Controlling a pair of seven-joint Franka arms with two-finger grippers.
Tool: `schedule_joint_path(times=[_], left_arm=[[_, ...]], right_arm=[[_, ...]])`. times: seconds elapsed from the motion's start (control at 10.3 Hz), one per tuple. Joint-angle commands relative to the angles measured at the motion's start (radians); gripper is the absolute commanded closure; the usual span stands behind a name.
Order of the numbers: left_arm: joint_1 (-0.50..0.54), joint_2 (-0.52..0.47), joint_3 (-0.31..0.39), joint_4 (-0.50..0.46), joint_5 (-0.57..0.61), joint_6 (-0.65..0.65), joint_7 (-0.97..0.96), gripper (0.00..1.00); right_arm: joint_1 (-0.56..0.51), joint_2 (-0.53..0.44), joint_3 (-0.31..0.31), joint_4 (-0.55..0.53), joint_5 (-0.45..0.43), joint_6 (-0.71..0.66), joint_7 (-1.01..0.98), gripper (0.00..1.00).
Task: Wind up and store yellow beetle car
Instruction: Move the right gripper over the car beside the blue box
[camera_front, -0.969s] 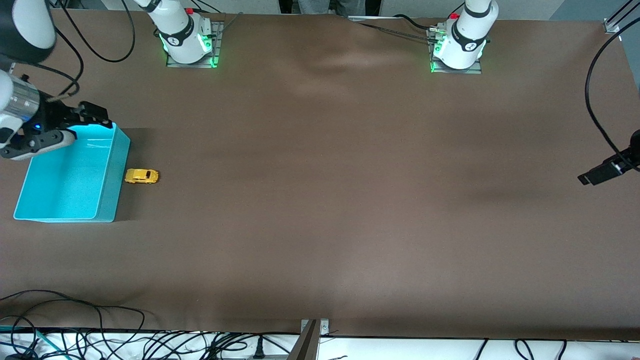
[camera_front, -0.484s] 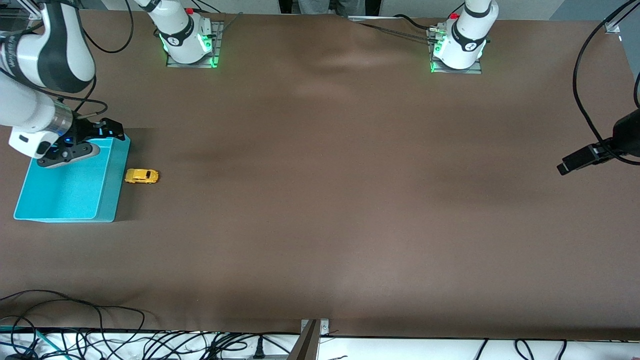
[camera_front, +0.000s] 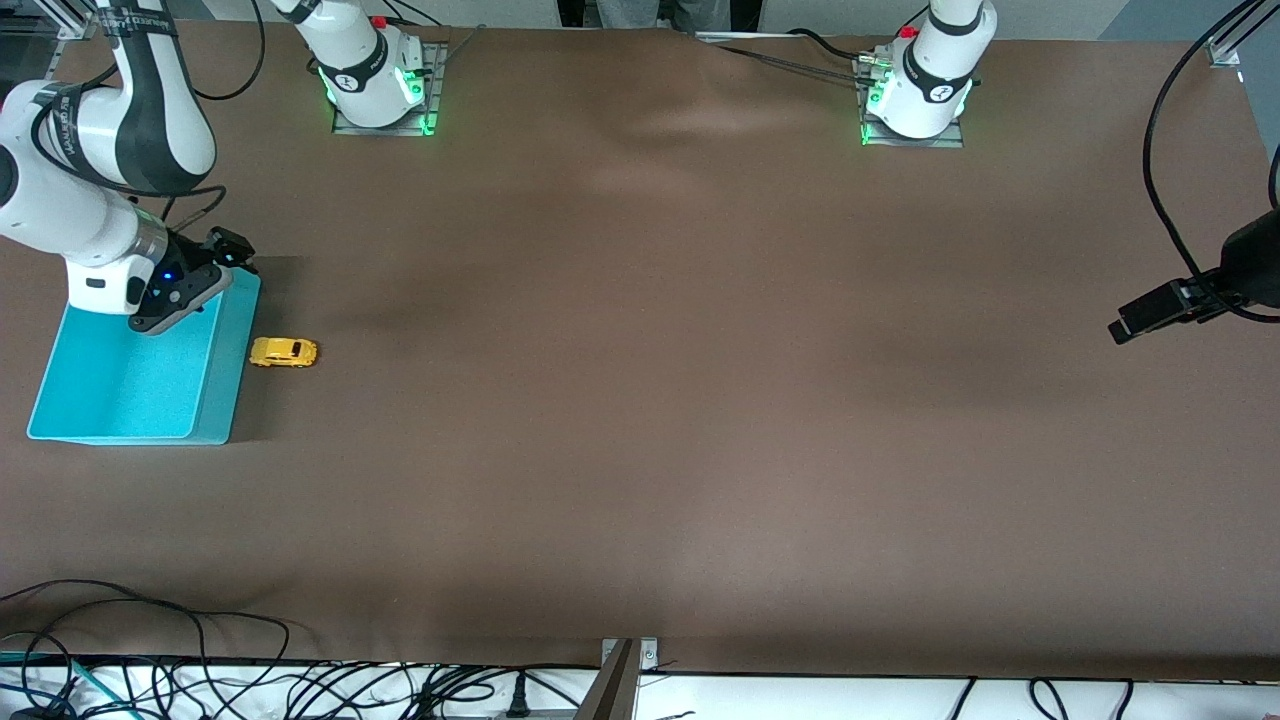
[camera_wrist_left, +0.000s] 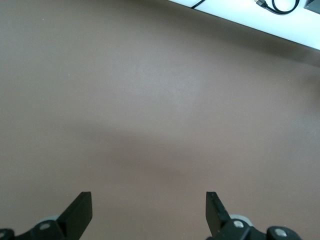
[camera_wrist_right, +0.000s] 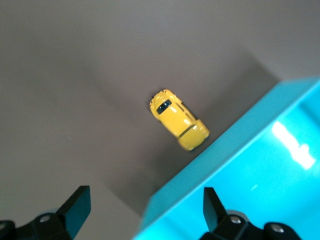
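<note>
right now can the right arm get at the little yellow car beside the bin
Probably yes. The right gripper is open over the teal bin, and the yellow car sits on bare table just beside it, with nothing on top.

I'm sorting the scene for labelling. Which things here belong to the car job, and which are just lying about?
Job:
- car, on the table beside the bin
- bin, empty
- right gripper, open, over the bin's edge

Just about:
- left gripper, open, waiting over bare table
- cables
</note>
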Motion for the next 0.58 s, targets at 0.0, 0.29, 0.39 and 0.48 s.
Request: schedule_joint_path(times=[0.0,0.29,0.39,0.48], left_arm=[[0.007,-0.008,-0.001,-0.017,-0.023,-0.009,0.031,0.0],[0.004,-0.022,-0.004,-0.061,-0.016,0.0,0.039,0.0],[0.003,-0.032,-0.01,-0.066,-0.02,0.0,0.04,0.03],[0.0,-0.054,-0.01,-0.102,-0.02,0.009,0.04,0.03]], right_arm=[[-0.066,0.035,0.029,-0.027,-0.003,0.101,-0.32,0.0],[-0.074,0.1,0.053,-0.045,-0.005,0.161,-0.461,0.0],[-0.076,0.111,0.073,-0.056,-0.003,0.184,-0.5,0.0],[-0.077,0.129,0.076,-0.059,-0.001,0.225,-0.495,0.0]])
